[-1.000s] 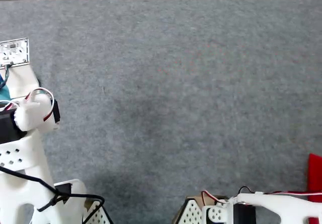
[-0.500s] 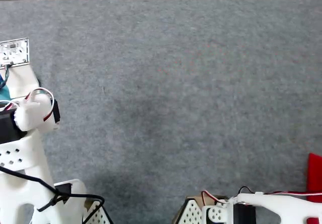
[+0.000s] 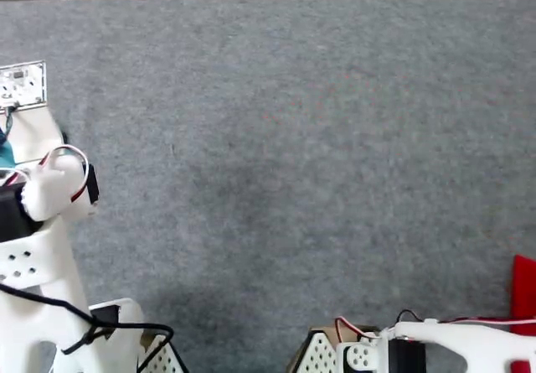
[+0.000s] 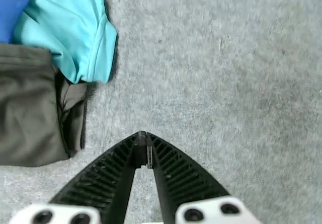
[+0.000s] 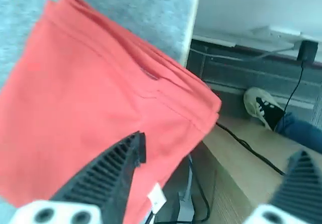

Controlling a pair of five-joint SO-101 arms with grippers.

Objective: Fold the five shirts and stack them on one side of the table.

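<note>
Right arm: nearest of all, along the near edge on the right, and it has risen over the last second.
Right pincer: spread wide apart, nothing between the fingers, hanging over the red shirt.
Red shirt: at the table's right edge, near side, lying in flat layers, so it looks folded to me. One corner runs past the edge.
Left arm: near left, and here's the smaller bit of action. It has edged a touch to the left, and its camera board has slid that way with it.
Left pincer: tips pressed together, nothing in them, poised over bare felt just beside the dark shirt.
Dark shirt: left edge of the table, lying flat.
Teal shirt: bunched up, lapping over the dark shirt's edge; less of it peeks out from behind the left arm than a second ago.
Blue shirt: touching the teal one on its far side from the pincer; too little in view to tell whether it is folded.
Table: grey felt running away to the far edge.
Meaning: a small drift towards the left-hand shirts with the pincer shut looks like lining up, not a grab. It would have to spread before taking cloth. I count four shirts, split between both sides, so the stacking looks unfinished.
</note>
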